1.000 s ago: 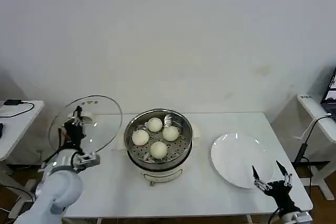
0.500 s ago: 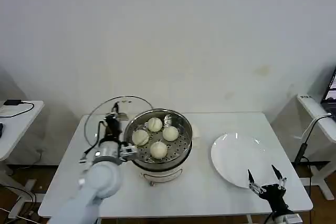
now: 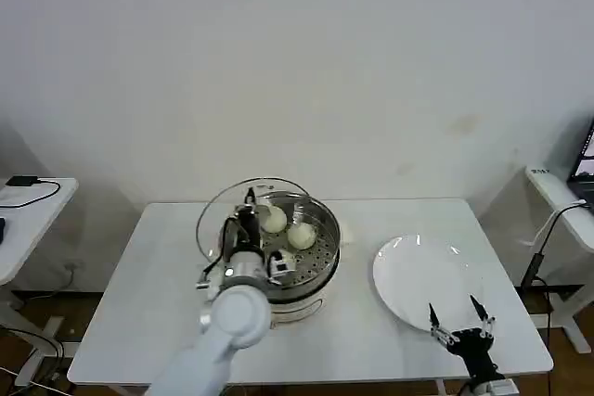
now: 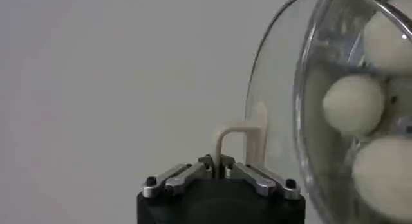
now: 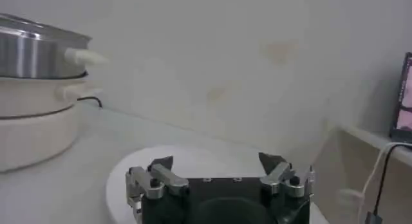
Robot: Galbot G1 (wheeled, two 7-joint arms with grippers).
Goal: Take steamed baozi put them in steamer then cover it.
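Observation:
The steamer (image 3: pixel 322 229), a shiny steel pot on a white base, stands mid-table with pale round baozi (image 3: pixel 302 236) on its perforated tray. My left gripper (image 3: pixel 247 217) is shut on the white handle (image 4: pixel 241 136) of the clear glass lid (image 3: pixel 215 213). It holds the lid tilted on edge over the steamer's left rim. In the left wrist view the gripper (image 4: pixel 216 162) pinches the handle, and three baozi (image 4: pixel 354 104) show through the glass lid (image 4: pixel 273 84). My right gripper (image 3: pixel 459 320) stands open at the near edge of the white plate (image 3: pixel 418 275).
The white plate (image 5: pixel 125 174) lies bare on the right half of the white table (image 3: pixel 158 322); my right gripper (image 5: pixel 217 162) hovers over it, with the steamer (image 5: pixel 32 51) farther off. A side table with a black device (image 3: pixel 23 181) is left. A white stand with cables (image 3: pixel 557 215) is right.
My left arm has swung the glass lid from the table's left side rightwards to the steamer's left rim. The right gripper has drifted slightly left and lower in view.

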